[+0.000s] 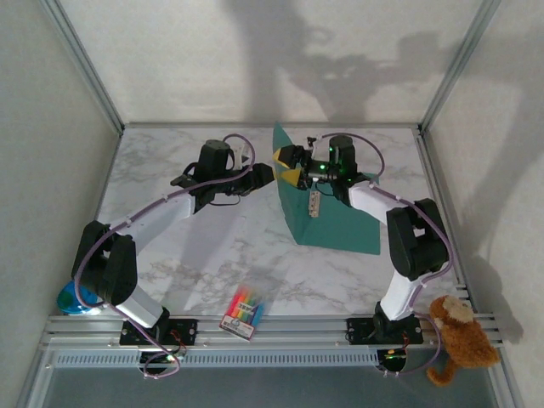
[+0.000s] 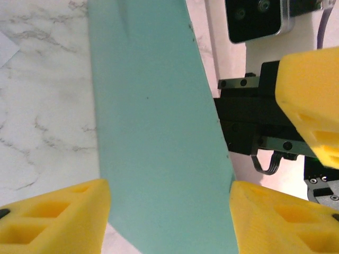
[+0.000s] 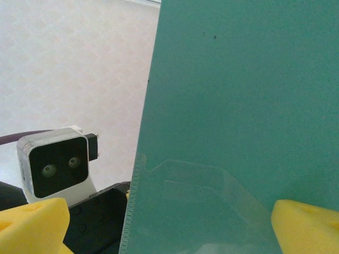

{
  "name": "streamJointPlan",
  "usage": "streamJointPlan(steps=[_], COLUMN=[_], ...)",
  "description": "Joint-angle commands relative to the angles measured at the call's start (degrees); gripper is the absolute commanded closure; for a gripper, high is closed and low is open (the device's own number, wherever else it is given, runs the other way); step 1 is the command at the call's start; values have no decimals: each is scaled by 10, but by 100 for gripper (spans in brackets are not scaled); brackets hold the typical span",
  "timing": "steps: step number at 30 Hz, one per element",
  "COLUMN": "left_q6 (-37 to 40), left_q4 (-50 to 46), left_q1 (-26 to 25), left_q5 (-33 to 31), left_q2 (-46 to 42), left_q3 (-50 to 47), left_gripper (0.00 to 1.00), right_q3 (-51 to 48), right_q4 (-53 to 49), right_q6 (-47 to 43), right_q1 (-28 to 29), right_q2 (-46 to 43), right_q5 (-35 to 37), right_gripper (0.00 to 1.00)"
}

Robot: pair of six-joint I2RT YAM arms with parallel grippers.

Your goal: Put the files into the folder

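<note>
The teal folder (image 1: 340, 223) lies open at the table's middle right, with a metal clip (image 1: 314, 204) on its spine. One cover (image 1: 282, 153) stands raised and upright. My left gripper (image 1: 260, 175) is on its left and my right gripper (image 1: 294, 172) on its right, facing each other. In the left wrist view the raised cover (image 2: 159, 137) fills the gap of the open left gripper (image 2: 169, 211). The open right gripper (image 3: 169, 227) faces the cover's inner side (image 3: 238, 106), which has a clear pocket. A pale sheet corner (image 2: 5, 46), apparently one of the files, lies on the marble.
A packet of coloured pens (image 1: 245, 311) lies near the front edge between the arm bases. A blue round object (image 1: 71, 300) sits beside the left base. A brown plush toy (image 1: 461, 337) sits off the front right corner. Walls close in three sides.
</note>
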Motion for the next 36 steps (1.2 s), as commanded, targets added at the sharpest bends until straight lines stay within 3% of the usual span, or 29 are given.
streamJointPlan(steps=[1, 10, 18, 22, 29, 36], left_q6=[27, 10, 5, 24, 48, 80], left_q4=[-35, -10, 35, 28, 20, 65], left_q1=[8, 53, 54, 54, 56, 60], left_q5=[-11, 5, 45, 38, -6, 10], left_q2=[3, -35, -10, 20, 48, 87], left_q3=[15, -26, -59, -65, -88, -133], left_gripper=[37, 27, 29, 41, 52, 72], right_q3=[21, 12, -8, -15, -21, -30], right_q4=[20, 18, 34, 35, -18, -86], right_q6=[8, 3, 1, 1, -36, -84], right_q1=[11, 13, 15, 15, 14, 15], right_q2=[17, 19, 17, 14, -21, -74], right_q5=[0, -2, -8, -11, -7, -4], right_gripper=[1, 1, 1, 1, 1, 1])
